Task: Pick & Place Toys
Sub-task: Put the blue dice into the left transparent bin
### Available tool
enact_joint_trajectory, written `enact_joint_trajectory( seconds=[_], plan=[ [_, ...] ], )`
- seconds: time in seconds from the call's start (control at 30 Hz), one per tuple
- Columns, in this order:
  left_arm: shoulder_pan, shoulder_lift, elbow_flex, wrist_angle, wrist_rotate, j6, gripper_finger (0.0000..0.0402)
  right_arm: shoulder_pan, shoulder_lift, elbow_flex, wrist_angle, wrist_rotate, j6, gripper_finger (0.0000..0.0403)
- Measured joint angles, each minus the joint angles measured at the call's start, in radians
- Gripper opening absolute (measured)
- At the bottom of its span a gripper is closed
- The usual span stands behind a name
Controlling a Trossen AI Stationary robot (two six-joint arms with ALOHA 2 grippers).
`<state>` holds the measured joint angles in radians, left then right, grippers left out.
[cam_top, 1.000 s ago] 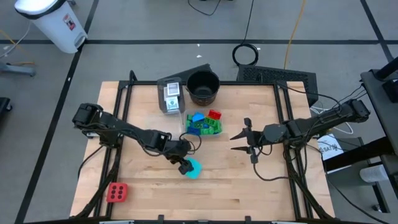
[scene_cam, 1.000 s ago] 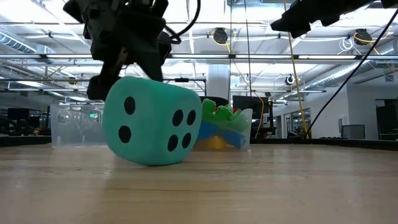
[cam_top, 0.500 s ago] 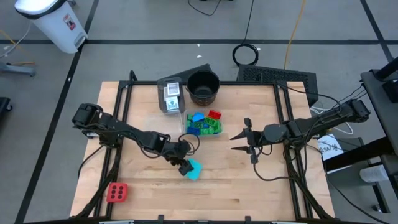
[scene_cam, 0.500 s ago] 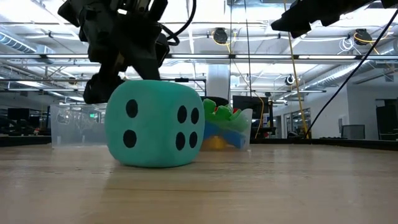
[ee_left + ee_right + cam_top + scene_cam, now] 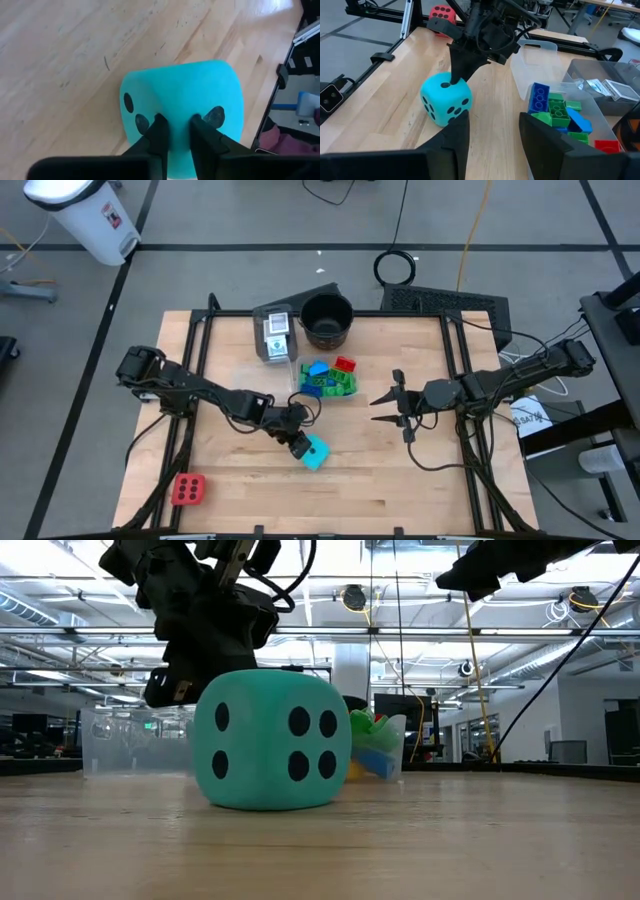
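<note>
A wooden worktop (image 5: 420,470) fills the middle of the overhead frame. Just below centre, the left hand (image 5: 297,443) presses its nearly closed fingers (image 5: 159,135) onto the top of a cyan dotted cube (image 5: 314,452), without gripping it. At centre right, the right hand (image 5: 385,406) hovers with fingers spread apart, holding nothing. One red dotted cube (image 5: 187,490) sits at lower left. A clear tub (image 5: 352,372) above centre holds blue, green and red blocks (image 5: 327,379); their count is unclear.

A label shows on the white bin at upper left, and a printed white sheet lies at right.
</note>
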<state>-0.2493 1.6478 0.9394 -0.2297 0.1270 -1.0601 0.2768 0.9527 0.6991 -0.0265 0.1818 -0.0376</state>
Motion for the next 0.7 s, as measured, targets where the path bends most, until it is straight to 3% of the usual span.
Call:
enact_joint_trajectory(
  seconds=[0.43, 0.7],
  plan=[
    [-0.008, -0.092, 0.03, -0.007, -0.086, 0.06, 0.0015, 0.0, 0.0, 0.0, 0.0, 0.0, 0.0, 0.0139],
    [-0.029, -0.184, 0.149, -0.245, -0.217, 0.093, 0.001, 0.0, 0.0, 0.001, -0.002, 0.0, 0.0, 0.0135]
  ],
)
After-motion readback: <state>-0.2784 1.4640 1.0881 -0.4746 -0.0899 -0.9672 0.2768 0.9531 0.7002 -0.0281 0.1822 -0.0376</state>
